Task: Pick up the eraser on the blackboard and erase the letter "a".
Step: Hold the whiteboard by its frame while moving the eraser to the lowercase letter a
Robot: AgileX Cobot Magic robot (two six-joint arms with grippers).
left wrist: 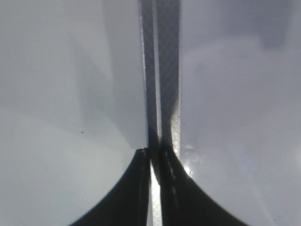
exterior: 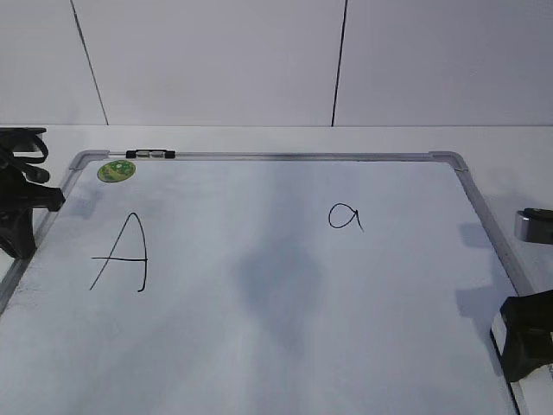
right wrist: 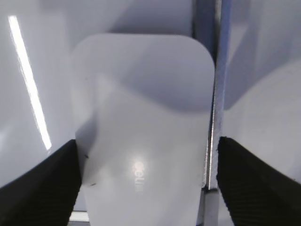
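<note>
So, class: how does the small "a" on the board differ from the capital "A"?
The letter "a" is a small round loop with a short tail; the capital "A" is much larger, made of straight strokes. The "a" sits right of the blackboard's middle, the "A" left. Both are thin black handwriting.

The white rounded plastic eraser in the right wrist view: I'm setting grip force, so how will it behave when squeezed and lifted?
The white rounded-rectangular plastic eraser looks rigid, so it probably won't flex. Its glossy top reflects light, hinting at smooth, possibly slippery sides. It lies flat and broad between the right gripper's open black fingers, so rolling or tipping seems unlikely.
</note>
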